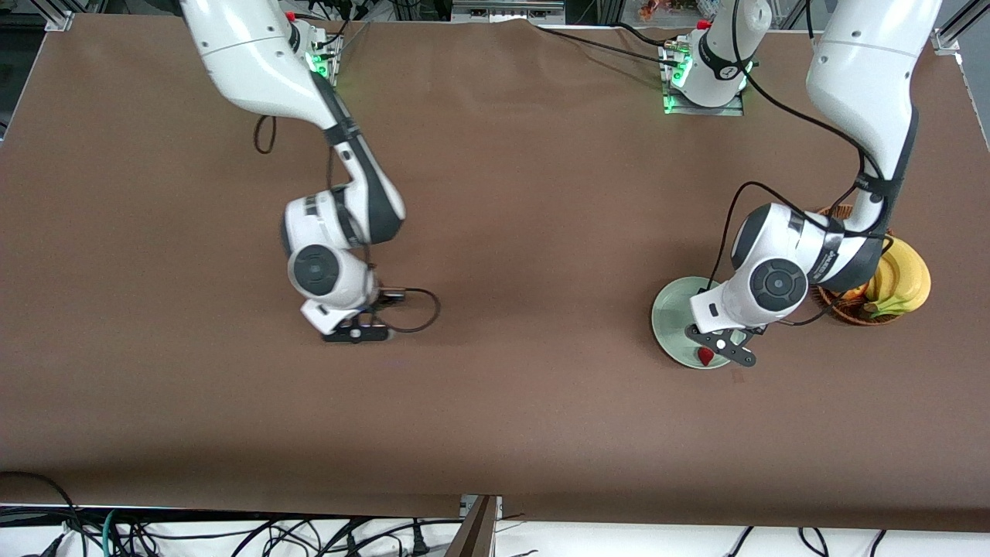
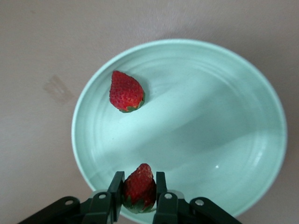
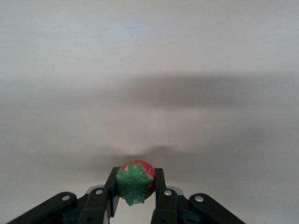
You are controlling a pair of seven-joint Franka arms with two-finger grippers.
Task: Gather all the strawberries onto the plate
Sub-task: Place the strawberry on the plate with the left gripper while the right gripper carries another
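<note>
The pale green plate [image 1: 670,311] [image 2: 210,116] lies at the left arm's end of the table. One strawberry [image 2: 126,92] [image 1: 705,355] lies in it close to the rim. My left gripper [image 1: 723,344] [image 2: 139,176] hangs low over the plate, shut on a second strawberry [image 2: 139,188] with its tip pointing away from the wrist. Toward the right arm's end, my right gripper [image 1: 357,334] [image 3: 135,171] sits low over bare table, shut on a third strawberry [image 3: 136,181] whose green cap faces the wrist camera.
A brown wicker basket [image 1: 841,306] holding bananas [image 1: 899,282] stands right beside the plate, under the left arm's forearm. A black cable loop [image 1: 424,308] hangs by the right gripper.
</note>
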